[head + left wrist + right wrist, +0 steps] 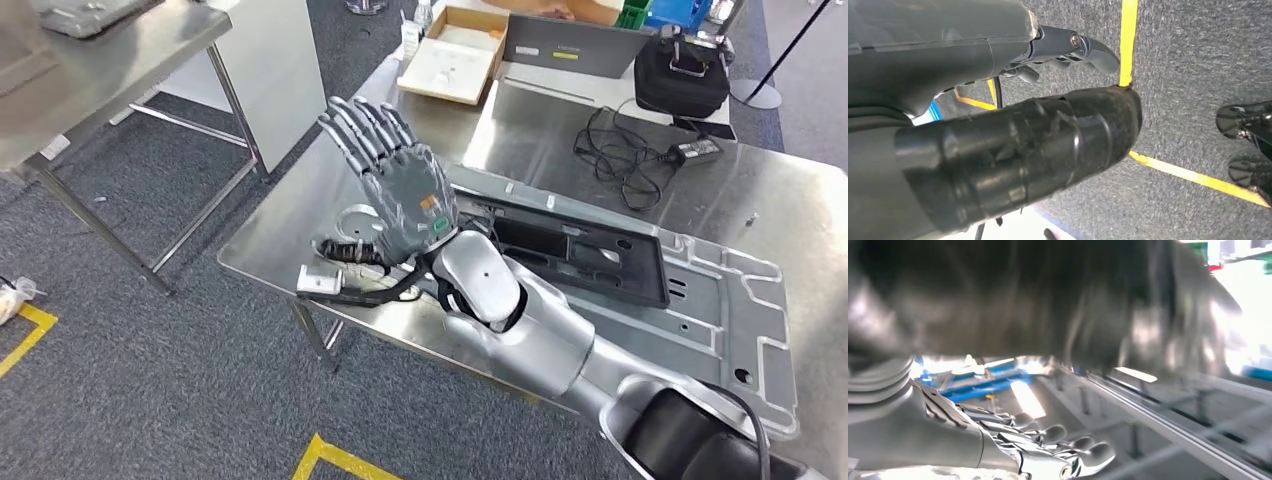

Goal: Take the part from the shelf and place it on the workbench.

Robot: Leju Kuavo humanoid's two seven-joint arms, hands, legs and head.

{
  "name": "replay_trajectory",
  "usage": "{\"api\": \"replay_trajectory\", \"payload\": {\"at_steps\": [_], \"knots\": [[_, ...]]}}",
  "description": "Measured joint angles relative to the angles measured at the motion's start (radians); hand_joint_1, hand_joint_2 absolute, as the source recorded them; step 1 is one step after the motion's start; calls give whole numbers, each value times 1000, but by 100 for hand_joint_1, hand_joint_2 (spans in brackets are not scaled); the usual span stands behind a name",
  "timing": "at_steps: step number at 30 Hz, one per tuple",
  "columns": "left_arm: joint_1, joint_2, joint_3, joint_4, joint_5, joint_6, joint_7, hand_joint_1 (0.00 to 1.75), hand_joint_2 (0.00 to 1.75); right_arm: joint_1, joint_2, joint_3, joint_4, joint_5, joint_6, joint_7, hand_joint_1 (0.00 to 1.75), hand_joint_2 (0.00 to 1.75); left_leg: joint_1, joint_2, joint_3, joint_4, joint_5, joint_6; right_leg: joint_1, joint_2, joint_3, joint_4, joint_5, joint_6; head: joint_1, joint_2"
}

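The part, a large silver stamped metal panel [722, 300] with a black frame [585, 250] lying on it, rests flat on the steel workbench [300, 225]. My right hand [395, 185] is raised over the part's left end, fingers straight and spread, holding nothing. In the right wrist view the same hand's thumb is the blurred dark shape across the top. My left hand [1063, 50] hangs by my side over grey carpet, its fingers loosely apart and empty.
A small white camera on a black bracket fixed to my right wrist is held over the bench's front edge. Farther back are a cardboard box [455, 60], a grey panel [570, 45], a black bag [680, 75] and a power adapter with cord [640, 150]. Another steel table [100, 60] stands at left.
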Motion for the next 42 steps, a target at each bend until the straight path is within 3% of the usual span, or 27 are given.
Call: {"api": "replay_trajectory", "payload": {"at_steps": [2, 4, 6, 8, 10, 12, 13, 15, 16, 18, 19, 20, 21, 23, 24, 25, 28, 32, 34, 35, 36, 37, 38, 39, 40, 41, 42], "knots": [[4, -1, 0, 0, 3, -3, -3, 0, 0, 25, -15, 17, -50, -9, -7, -9, 0, 175, 1, -5, -1, 0, 5, 0, -8, -1, -51, 125, -75, 8, 0, 0], [8, -2, 1, 0, 6, -6, -6, 0, 0, 51, -30, 34, -91, -18, -9, -17, 0, 175, 5, -17, -9, 7, 6, -4, -19, -1, -76, 196, -101, 17, 0, 0], [12, -3, 1, 0, 7, -8, -9, 0, 0, 65, -41, 47, -122, -32, -9, -25, 0, 175, 13, -32, -22, 21, 6, -14, -30, 2, -27, 114, -52, 26, 0, 0], [13, -2, 2, 0, 9, -11, -9, 0, 0, 70, -48, 57, -146, -45, -8, -34, 0, 175, 18, -49, -36, 39, 4, -31, -36, 30, 36, -2, -8, 31, 0, 0], [13, 1, 4, 0, 10, -13, -10, 0, 0, 75, -55, 68, -164, -57, -8, -44, 0, 175, 18, -65, -46, 46, 8, -51, -31, 49, 50, -32, 1, 22, 0, 0], [17, 3, 6, 0, 10, -17, -10, 0, 0, 82, -60, 84, -176, -69, -7, -53, 0, 175, 20, -79, -53, 42, 18, -69, -27, 33, 43, -28, 10, 2, -1, 0], [21, 3, 7, 0, 10, -18, -10, 0, 0, 85, -61, 93, -181, -74, -5, -58, 0, 175, 22, -73, -58, 45, 14, -73, -26, 22, 40, -30, 16, -9, -1, 0], [22, 3, 8, 0, 10, -21, -10, 0, 0, 91, -62, 110, -188, -78, -3, -62, 0, 175, 23, -35, -84, 105, -41, -76, -25, -4, 29, -36, 31, -30, -2, 0], [21, 4, 8, 0, 10, -21, -10, 0, 0, 94, -62, 117, -190, -79, -2, -63, 0, 175, 22, -14, -106, 168, -89, -75, -21, -17, 20, -37, 38, -38, -2, 0], [17, 4, 9, 0, 11, -23, -10, 0, 0, 102, -64, 129, -192, -85, -1, -65, 0, 175, 21, 3, -142, 300, -173, -76, -10, -42, -2, -36, 53, -46, -2, 0], [17, 4, 9, 0, 12, -23, -10, 0, 0, 105, -65, 134, -192, -90, 1, -67, 0, 175, 20, 4, -138, 331, -192, -75, -5, -55, -14, -35, 60, -48, -2, 0], [17, 4, 9, 0, 13, -24, -10, 0, 0, 107, -65, 139, -192, -95, 3, -70, 0, 175, 20, 6, -113, 322, -193, -73, 0, -67, -25, -34, 67, -49, -2, 0], [17, 5, 9, 0, 13, -26, -10, 0, 0, 109, -66, 146, -192, -100, 6, -73, 0, 175, 18, 12, -65, 271, -179, -69, 3, -79, -35, -31, 73, -48, -2, 0], [13, 8, 10, 0, 13, -29, -11, 0, 0, 111, -66, 156, -193, -106, 9, -76, 0, 175, 9, 48, 48, 124, -152, -59, 8, -102, -48, -25, 84, -43, -2, 0], [10, 10, 10, 0, 13, -30, -11, 0, 0, 111, -66, 161, -194, -108, 10, -77, 0, 175, 4, 62, 84, 71, -141, -54, 9, -113, -51, -23, 88, -38, -2, 0], [8, 13, 10, 0, 13, -32, -12, 0, 0, 111, -67, 167, -195, -110, 10, -77, 0, 175, -1, 69, 97, 44, -136, -49, 9, -124, -52, -23, 94, -33, -2, 0], [8, 17, 12, 0, 13, -34, -13, 0, 0, 112, -69, 180, -195, -111, 11, -79, 0, 175, -10, 50, 85, 40, -121, -37, 3, -145, -52, -30, 109, -20, -3, 0], [9, 17, 13, 0, 14, -34, -13, 0, 0, 112, -69, 181, -195, -111, 11, -79, 0, 175, -11, 48, 84, 40, -119, -35, 2, -147, -51, -32, 111, -19, -3, 0], [16, 18, 14, 0, 13, -38, -12, 0, 0, 112, -70, 191, -195, -115, 13, -79, 0, 175, -7, 36, 71, 34, -97, -26, -2, -105, -61, -11, 80, -6, -3, 0], [17, 18, 14, 0, 13, -41, -12, 0, 0, 113, -72, 198, -194, -119, 17, -80, 0, 175, -6, 18, 47, 31, -73, -19, -4, -72, -77, 63, 21, -2, -3, 0], [18, 19, 15, 0, 13, -45, -12, 0, 0, 114, -73, 206, -193, -124, 22, -81, 0, 175, -5, -8, 12, 31, -41, -14, -4, -36, -66, 111, -18, -1, -2, 0], [15, 20, 15, 0, 13, -47, -12, 0, 0, 114, -74, 211, -193, -128, 26, -81, 0, 175, -7, -34, -20, 34, -17, -12, -1, -9, -35, 132, -44, -8, -2, 0], [13, 19, 15, 0, 14, -49, -13, 0, 0, 114, -75, 216, -193, -133, 31, -82, 0, 175, -7, -60, -51, 37, 7, -14, 2, 20, 14, 117, -58, -19, -3, 0], [13, 19, 15, 0, 15, -50, -13, 0, 0, 113, -75, 219, -193, -134, 34, -83, 0, 175, -7, -78, -68, 40, 21, -18, 3, 48, 79, 31, -40, -29, -3, 0], [12, 20, 16, 0, 16, -52, -14, 0, 0, 112, -75, 222, -193, -136, 37, -84, 0, 175, -5, -90, -74, 40, 31, -23, 5, 70, 115, -27, -41, -35, -3, 0], [13, 21, 16, 1, 17, -54, -15, 0, 0, 111, -75, 224, -193, -137, 41, -84, 0, 175, -4, -103, -79, 37, 42, -30, 7, 82, 135, -62, -46, -39, -3, 0], [14, 22, 16, 1, 19, -56, -16, 0, 0, 111, -75, 227, -192, -138, 44, -85, 0, 175, -4, -116, -82, 33, 53, -38, 9, 76, 139, -75, -44, -40, -3, 0]]}}
